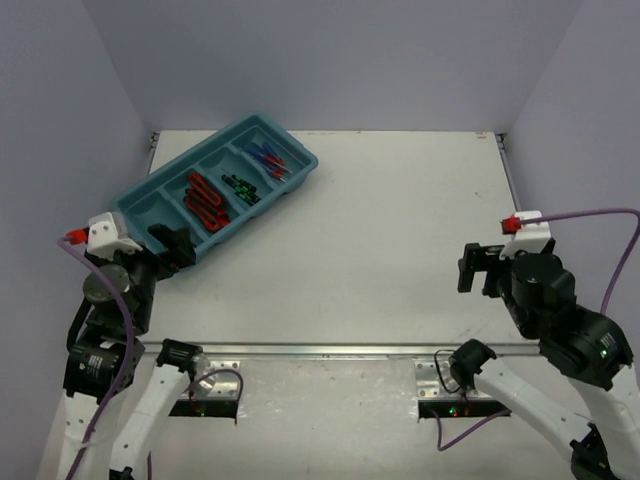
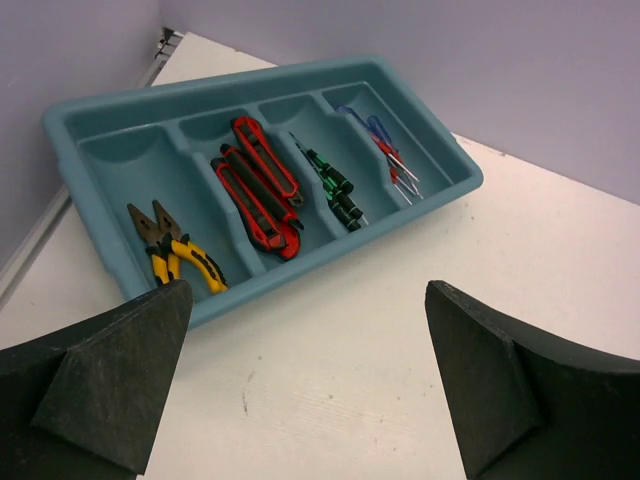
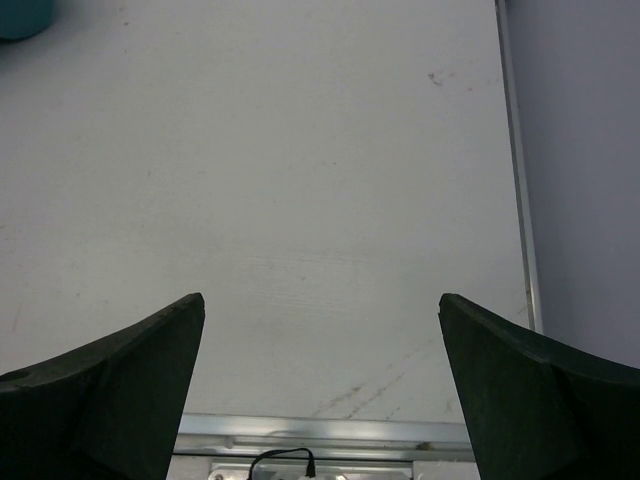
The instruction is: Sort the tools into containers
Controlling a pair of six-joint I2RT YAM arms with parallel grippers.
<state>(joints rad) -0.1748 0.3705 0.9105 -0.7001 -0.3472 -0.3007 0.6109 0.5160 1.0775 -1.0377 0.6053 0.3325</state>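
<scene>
Left wrist view: the left gripper, fingers wide apart and empty, stands just before the near end of the tray. The tray's long axis runs away to the right, with the yellow pliers in its nearest compartment. The right gripper, also apart and empty, is well apart from the tray.

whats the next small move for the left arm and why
Probably back the open, empty left tool away from the tray: the yellow pliers, red utility knives, green screwdrivers and blue screwdrivers each lie in their own compartment, so the sorting looks done.
</scene>
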